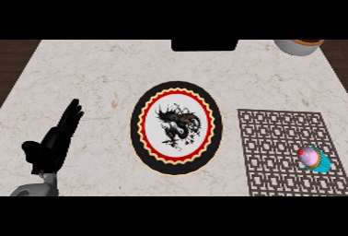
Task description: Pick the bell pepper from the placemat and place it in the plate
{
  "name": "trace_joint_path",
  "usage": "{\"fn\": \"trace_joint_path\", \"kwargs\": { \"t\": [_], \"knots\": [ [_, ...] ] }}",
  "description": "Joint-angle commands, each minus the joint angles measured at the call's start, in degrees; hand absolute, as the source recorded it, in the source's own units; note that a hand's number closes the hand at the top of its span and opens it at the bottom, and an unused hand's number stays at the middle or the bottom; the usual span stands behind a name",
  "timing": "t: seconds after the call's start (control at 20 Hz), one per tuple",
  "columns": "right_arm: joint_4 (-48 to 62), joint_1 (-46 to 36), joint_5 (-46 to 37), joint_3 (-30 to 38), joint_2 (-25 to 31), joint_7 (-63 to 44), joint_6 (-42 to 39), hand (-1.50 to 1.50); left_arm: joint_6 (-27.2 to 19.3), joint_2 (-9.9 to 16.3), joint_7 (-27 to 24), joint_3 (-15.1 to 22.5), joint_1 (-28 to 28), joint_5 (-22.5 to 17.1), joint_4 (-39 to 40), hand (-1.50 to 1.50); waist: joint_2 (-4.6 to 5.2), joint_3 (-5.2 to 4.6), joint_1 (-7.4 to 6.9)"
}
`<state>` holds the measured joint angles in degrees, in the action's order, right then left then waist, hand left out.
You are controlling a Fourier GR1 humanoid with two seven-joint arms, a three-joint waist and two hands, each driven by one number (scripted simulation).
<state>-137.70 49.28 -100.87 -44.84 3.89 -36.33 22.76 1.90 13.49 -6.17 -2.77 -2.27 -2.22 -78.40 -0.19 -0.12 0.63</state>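
The black left hand [58, 138] is seen at the lower left, fingers straight, nothing held. On the brown lattice-patterned placemat [272, 133], a pink-and-teal cupcake [313, 159] is seen; the black-rimmed round dragon plate [175, 127] lies beside it.

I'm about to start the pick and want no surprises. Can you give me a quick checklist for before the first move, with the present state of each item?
1. Plate free to receive: ok, nothing lies on it.
2. Bell pepper on placemat: not ok, only a cupcake-like item shows there.
3. Right hand ready: cannot tell, it is out of view.
4. Left hand out of the way: ok, open, left of the plate.
5. Bowl at the far right corner away from the path: ok.
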Motion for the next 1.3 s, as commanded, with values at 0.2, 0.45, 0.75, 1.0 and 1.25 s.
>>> {"fn": "trace_joint_path", "kwargs": {
  "t": [0.2,0.45,0.75,1.0,1.25],
  "knots": [
    [0.05,-16.89,-6.51,-5.82,-3.83,-9.52,-11.53,1.50,0.93,0.27,1.23,-0.42,-2.04,0.31,0.51,0.00,0.36,0.06,-0.88],
    [10.51,-34.79,1.15,-2.33,-3.85,-19.34,-17.04,1.50,-0.06,-0.54,0.39,-0.80,-4.84,1.04,2.82,0.00,0.74,0.07,-1.62],
    [13.70,-48.59,10.83,-2.15,-3.61,-27.06,-22.29,1.50,0.82,-0.68,0.59,0.44,-2.70,1.67,0.63,0.00,0.69,0.06,-2.54],
    [26.67,-59.17,18.78,3.13,-3.63,-28.26,-16.71,1.50,1.63,-0.89,-1.99,0.06,-2.51,1.50,2.83,0.00,0.77,0.06,-2.73],
    [41.66,-72.90,25.67,6.24,-3.80,-31.87,-10.72,1.50,0.50,-2.24,1.28,1.00,-1.97,1.63,-0.56,0.00,0.49,0.13,-2.76]
  ]
}}
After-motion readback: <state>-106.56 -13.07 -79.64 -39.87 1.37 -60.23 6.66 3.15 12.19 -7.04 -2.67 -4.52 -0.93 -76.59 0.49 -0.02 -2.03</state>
